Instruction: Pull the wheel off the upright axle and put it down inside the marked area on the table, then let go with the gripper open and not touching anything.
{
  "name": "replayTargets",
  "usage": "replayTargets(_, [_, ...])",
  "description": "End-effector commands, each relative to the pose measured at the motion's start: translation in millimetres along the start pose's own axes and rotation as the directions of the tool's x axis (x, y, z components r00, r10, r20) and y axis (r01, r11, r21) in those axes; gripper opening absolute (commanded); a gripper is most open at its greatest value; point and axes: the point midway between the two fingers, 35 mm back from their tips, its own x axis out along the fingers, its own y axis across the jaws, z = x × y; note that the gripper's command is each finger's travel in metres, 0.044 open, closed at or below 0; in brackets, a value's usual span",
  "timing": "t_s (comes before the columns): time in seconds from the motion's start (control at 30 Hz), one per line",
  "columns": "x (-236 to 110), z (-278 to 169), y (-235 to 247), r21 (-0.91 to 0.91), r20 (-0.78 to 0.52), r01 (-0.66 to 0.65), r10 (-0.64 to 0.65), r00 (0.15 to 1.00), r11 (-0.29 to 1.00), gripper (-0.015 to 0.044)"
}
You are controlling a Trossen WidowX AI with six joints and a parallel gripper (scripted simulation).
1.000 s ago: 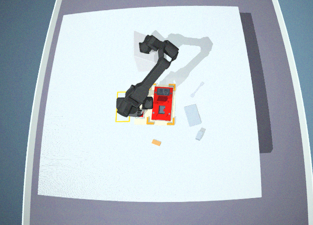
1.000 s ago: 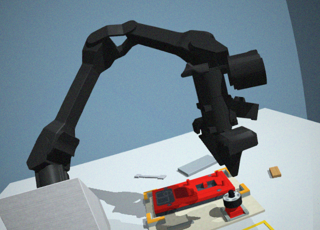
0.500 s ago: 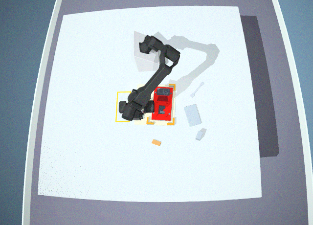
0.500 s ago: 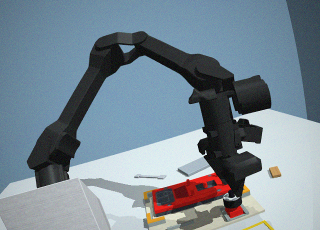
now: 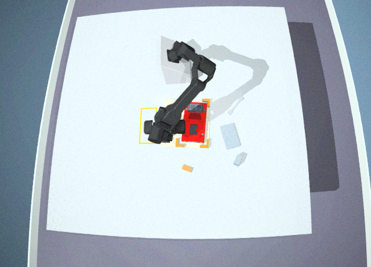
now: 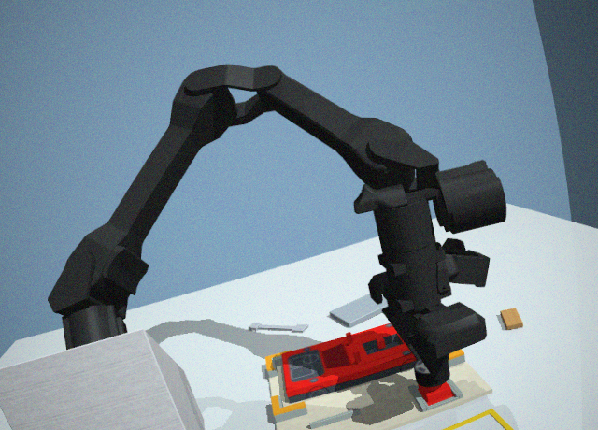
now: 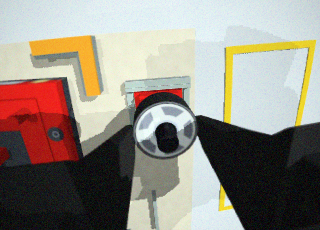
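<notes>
The wheel, a black tyre with a silver spoked face, is around the upright axle above the red base on the board. My gripper points down with one finger against each side of the wheel, shut on it. The axle's dark top shows through the wheel's middle in the wrist view. In the top view the arm hides the wheel. The marked area, a yellow outline, lies just beside the board and is partly hidden by the arm.
A red car-like body lies on the cream board between orange corner brackets. A grey plate, a grey bar, a small grey block and an orange block lie around it.
</notes>
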Motion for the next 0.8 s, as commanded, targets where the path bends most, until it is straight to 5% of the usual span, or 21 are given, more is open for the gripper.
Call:
replayTargets(0.0, [0.0,0.1,0.1,-0.001,-0.001,0.0,0.0,1.0,1.0,0.0148])
replayTargets(0.23, [-1.1,0.1,0.0,-0.001,-0.001,0.0,0.0,1.0,1.0,0.0])
replayTargets(0.77, [-6.4,0.3,-0.1,0.0,0.0,0.0,0.0,1.0,1.0,0.0])
